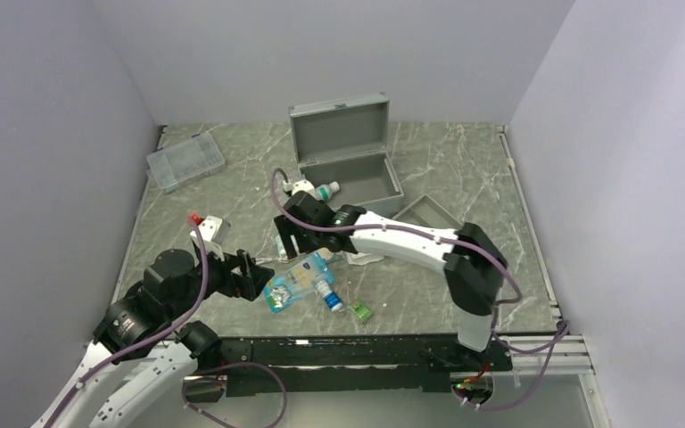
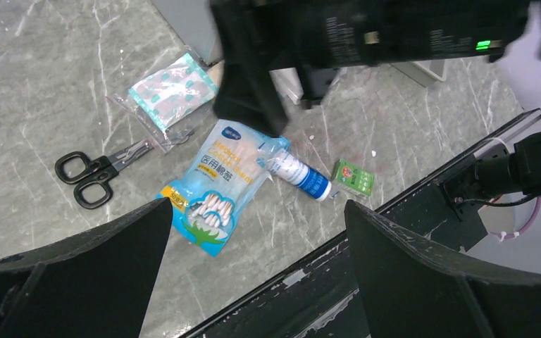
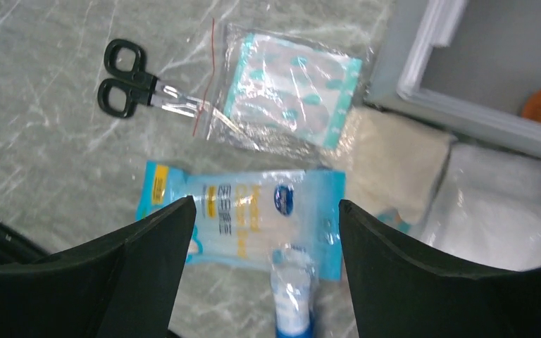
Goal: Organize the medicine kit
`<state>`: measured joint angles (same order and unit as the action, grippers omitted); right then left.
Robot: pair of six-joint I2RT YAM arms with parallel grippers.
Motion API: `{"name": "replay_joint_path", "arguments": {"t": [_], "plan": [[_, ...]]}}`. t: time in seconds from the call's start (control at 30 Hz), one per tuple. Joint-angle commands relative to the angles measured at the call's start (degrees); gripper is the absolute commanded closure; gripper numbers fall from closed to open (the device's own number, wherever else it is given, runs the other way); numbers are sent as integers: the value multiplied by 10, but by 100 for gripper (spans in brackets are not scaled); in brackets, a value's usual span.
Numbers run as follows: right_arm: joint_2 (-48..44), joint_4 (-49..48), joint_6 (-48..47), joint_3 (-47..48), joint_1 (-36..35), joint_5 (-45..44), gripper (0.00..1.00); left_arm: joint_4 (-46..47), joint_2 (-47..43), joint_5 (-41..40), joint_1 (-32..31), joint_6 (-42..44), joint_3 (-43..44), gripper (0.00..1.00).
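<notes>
Work now seems to be grabbing the blue swab bag (image 2: 215, 183): the right pincer (image 3: 262, 211) hangs open over it and should drop and squeeze, the left pincer (image 2: 257, 205) is open too, and the medicine kit (image 1: 339, 132) waits, lid up, at the desk's (image 1: 464, 160) back.

**Soft, even light; blurred foregrounds**

Diffuse overhead light covers the grey marbled table (image 1: 473, 169) evenly, leaving faint shadows. Glare streaks the clear plastic dressing pouch (image 3: 289, 84). The dark fingers (image 2: 77, 282) of the left hand (image 2: 253, 205) and those of the right hand (image 3: 265, 203) loom out of focus.
</notes>
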<state>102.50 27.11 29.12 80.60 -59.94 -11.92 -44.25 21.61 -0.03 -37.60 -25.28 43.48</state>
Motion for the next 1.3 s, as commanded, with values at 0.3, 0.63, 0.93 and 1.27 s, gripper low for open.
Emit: {"name": "replay_joint_path", "arguments": {"t": [0.3, 0.63, 0.93, 1.27], "plan": [[173, 11, 13, 155, 11, -28, 31, 27, -33, 2, -2, 6, -4, 1], [236, 26, 15, 196, 21, -39, 43, 28, -37, 2, -2, 6, -4, 1], [265, 35, 16, 204, 23, -26, 68, 28, -38, 2, -3, 6, -4, 1], [251, 38, 14, 210, 22, -18, 100, 29, -36, 2, -3, 7, -4, 0]]}}
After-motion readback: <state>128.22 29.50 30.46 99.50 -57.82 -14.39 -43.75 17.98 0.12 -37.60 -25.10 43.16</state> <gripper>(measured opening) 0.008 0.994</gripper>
